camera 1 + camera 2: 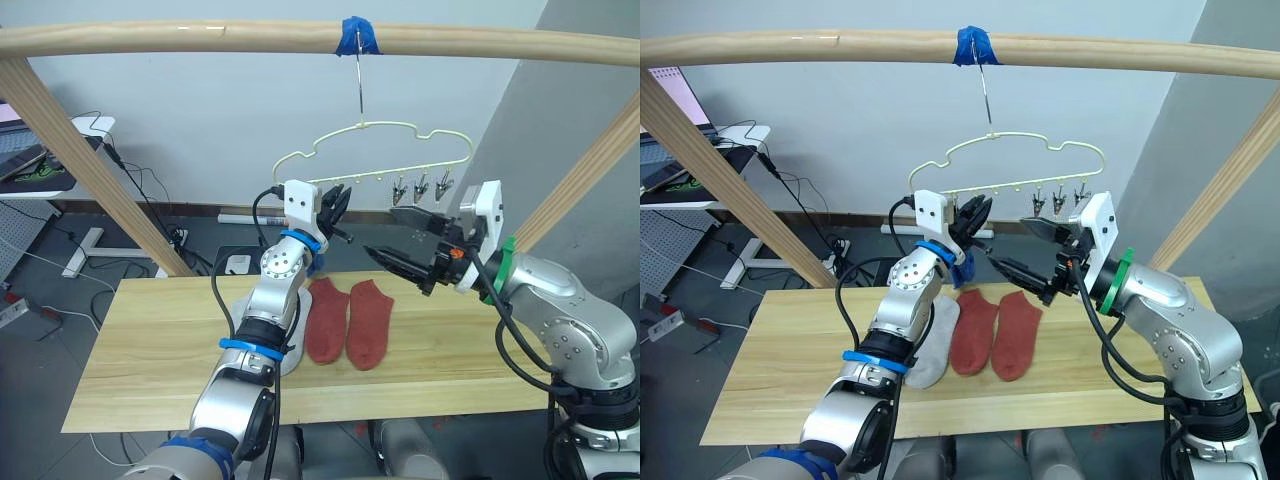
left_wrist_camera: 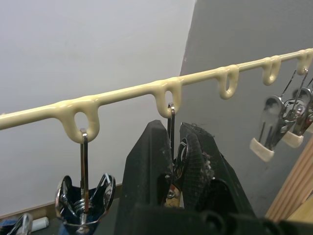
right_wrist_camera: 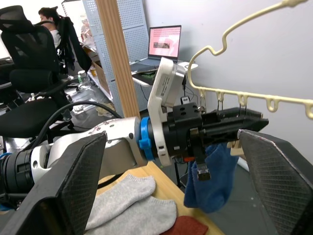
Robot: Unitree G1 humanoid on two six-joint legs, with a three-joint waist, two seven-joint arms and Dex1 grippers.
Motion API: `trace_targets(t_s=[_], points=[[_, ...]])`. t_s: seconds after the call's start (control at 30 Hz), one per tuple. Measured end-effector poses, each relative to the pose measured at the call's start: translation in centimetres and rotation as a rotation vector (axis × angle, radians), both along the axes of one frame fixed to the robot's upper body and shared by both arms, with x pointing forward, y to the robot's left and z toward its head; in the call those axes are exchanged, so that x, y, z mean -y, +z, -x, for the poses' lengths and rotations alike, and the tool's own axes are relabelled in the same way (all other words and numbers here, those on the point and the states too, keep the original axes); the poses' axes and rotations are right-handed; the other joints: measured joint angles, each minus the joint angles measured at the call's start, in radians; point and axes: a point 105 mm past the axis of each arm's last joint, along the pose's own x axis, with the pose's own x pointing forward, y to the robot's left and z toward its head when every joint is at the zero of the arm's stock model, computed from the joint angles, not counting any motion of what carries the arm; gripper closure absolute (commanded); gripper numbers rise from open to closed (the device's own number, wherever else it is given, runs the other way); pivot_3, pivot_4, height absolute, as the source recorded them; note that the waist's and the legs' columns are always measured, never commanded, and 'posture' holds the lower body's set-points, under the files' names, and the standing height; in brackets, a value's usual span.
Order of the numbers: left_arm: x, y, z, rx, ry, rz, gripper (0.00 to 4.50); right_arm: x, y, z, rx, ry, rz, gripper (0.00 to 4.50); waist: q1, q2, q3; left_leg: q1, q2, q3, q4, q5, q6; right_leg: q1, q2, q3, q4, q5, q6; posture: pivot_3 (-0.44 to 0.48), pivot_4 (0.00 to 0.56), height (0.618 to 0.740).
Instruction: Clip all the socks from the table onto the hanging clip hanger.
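**Two red socks and two grey ones wait while a clip is squeezed**

Two rust red socks [image 1: 348, 320] are laid side by side near the middle of the table [image 1: 140, 350], toes toward the near edge, and two light grey socks [image 3: 132, 203] are seen just beside them toward the left edge. A blue sock [image 3: 211, 177] is seen hanging below the clip hanger [image 1: 372, 150], behind the left arm. The hanger is hooked over the wooden beam [image 1: 200, 38] at a wrap of blue tape [image 1: 358, 36], above the table's far edge.

The left gripper [image 2: 172, 161] is raised to the hanger's lower bar, and its fingers are closed on a metal clip [image 2: 179, 155] in the middle of the row, so that the clip is pinched between the pads. The right gripper [image 1: 392, 240] is held beside it with the fingers spread wide, and nothing is gripped in it. Three further clips [image 1: 420, 187] are left bare at the right end of the bar.

Readying of a clip for another sock is judged to be the step in hand. A red sock would need to be picked up next.
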Motion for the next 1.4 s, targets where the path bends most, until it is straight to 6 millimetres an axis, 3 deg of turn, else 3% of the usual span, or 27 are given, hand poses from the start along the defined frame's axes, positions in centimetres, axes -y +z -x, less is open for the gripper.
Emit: trace_targets(t_s=[0.1,0.27,0.4,0.5,0.7,0.87,1.03,1.17,1.4], points=[[0.1,0.1,0.3,-0.044,-0.030,0.024,4.27,0.0,-1.8,-0.3,-0.004,-0.014,0.117,0.00,0.000,0.000,0.000,0.000,0.000,0.000,0.000,0.000,0.000,0.000,0.000,0.000,0.000,0.000,0.000,-0.173,0.179,0.740],[-0.4,0.1,1.6,-0.219,-0.141,0.077,4.27,2.1,-9.7,-2.6,-0.164,-0.157,0.390,0.00,-0.005,0.001,0.001,0.000,0.000,0.000,0.000,0.000,0.000,-0.001,0.000,0.000,0.001,0.000,0.000,-0.160,0.176,0.740],[-1.9,0.5,3.2,-0.416,-0.282,0.118,4.27,1.7,-13.3,-4.8,-0.189,-0.191,0.478,0.00,-0.029,0.001,0.001,0.001,0.001,0.000,0.000,0.000,0.000,0.000,0.000,0.000,0.002,0.000,0.000,-0.147,0.173,0.740],[-3.5,1.0,4.2,-0.532,-0.346,0.151,4.27,0.3,-16.5,-5.6,-0.236,-0.176,0.519,0.00,-0.036,0.002,0.001,0.002,0.001,-0.001,0.000,0.000,0.000,-0.001,0.001,0.000,0.003,0.000,0.000,-0.133,0.175,0.740],[-4.6,1.6,4.7,-0.665,-0.381,0.244,4.27,-2.4,-18.5,-8.1,-0.249,-0.203,0.519,0.00,-0.027,0.003,0.002,0.001,0.001,-0.001,0.000,0.000,0.000,0.000,0.001,0.000,0.002,0.000,0.000,-0.109,0.180,0.740],[-5.2,1.7,4.8,-0.688,-0.365,0.270,4.27,-2.1,-21.7,-8.3,-0.317,-0.217,0.594,0.00,-0.020,0.003,0.002,0.001,0.000,-0.002,-0.001,0.000,0.000,0.000,0.000,-0.001,0.002,0.000,-0.001,-0.087,0.183,0.740],[-5.2,1.7,5.1,-0.686,-0.354,0.260,4.27,-1.8,-22.1,-8.7,-0.295,-0.217,0.623,0.00,-0.020,0.003,0.002,0.003,0.000,-0.002,-0.001,0.000,0.000,0.001,0.000,-0.001,0.003,0.000,0.000,-0.069,0.185,0.740],[-5.2,1.5,5.5,-0.688,-0.351,0.258,4.27,-1.3,-22.4,-8.5,-0.288,-0.207,0.634,0.93,-0.020,0.003,0.002,0.005,0.000,-0.002,0.000,0.000,0.000,0.003,0.000,0.000,0.003,0.000,0.000,-0.069,0.186,0.740],[-5.2,1.4,5.5,-0.693,-0.341,0.274,4.27,-0.6,-22.5,-7.8,-0.223,-0.173,0.655,3.47,-0.019,0.003,0.002,0.005,0.000,-0.002,0.000,0.000,0.000,0.004,0.000,0.000,0.003,0.000,0.000,-0.071,0.190,0.740]])
